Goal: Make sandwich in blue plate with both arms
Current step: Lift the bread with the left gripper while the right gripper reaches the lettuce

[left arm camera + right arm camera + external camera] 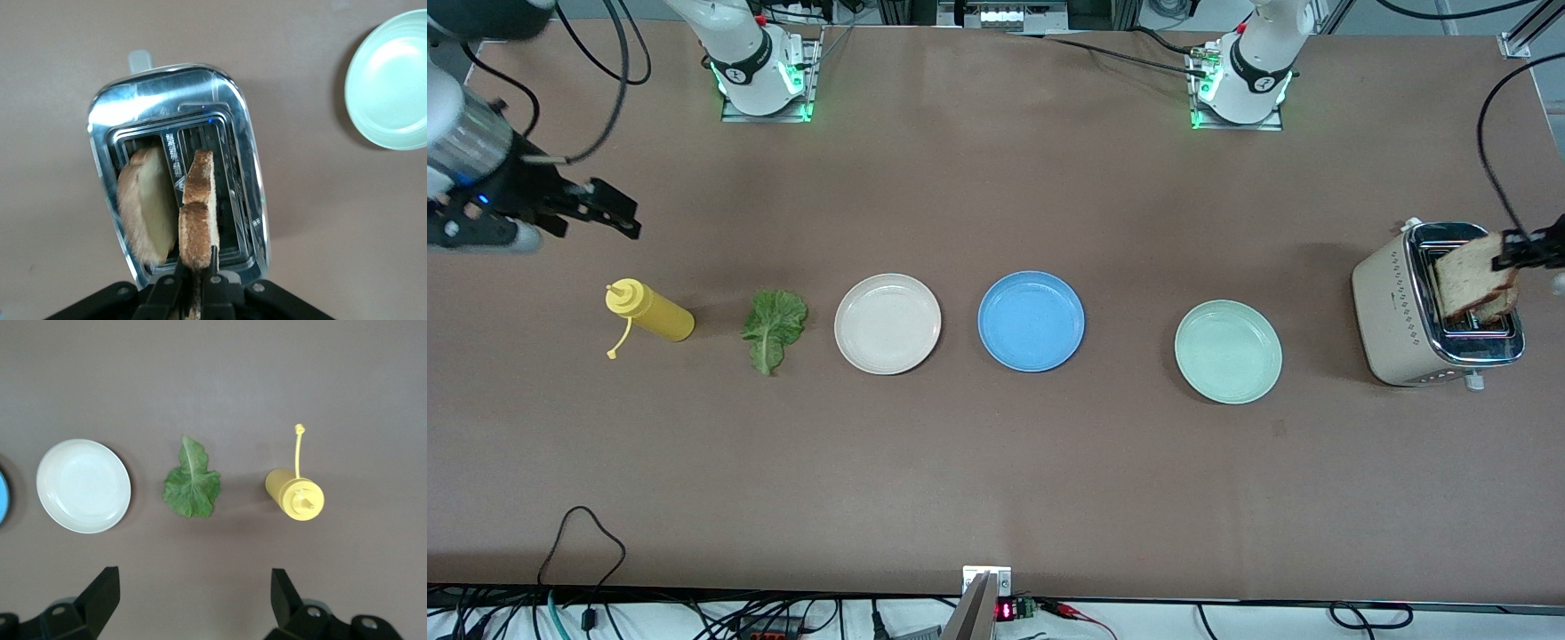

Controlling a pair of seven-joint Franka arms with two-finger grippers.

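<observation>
Jaws of the left gripper point(195, 275) clamp a toast slice point(1479, 283) edge-on above the toaster point(1400, 311), the blue plate point(1032, 321) lying toward mid-bench past the mint-green plate point(1228, 352); right gripper point(193, 600), jaws spread, hovers over the lettuce leaf point(192, 482).

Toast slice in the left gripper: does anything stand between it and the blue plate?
Only the mint-green plate lies between the toaster and the blue plate; it is low. The left gripper holds the toast slice above the toaster.

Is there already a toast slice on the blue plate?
No. The blue plate lies bare, while the left gripper holds a toast slice over the toaster.
</observation>
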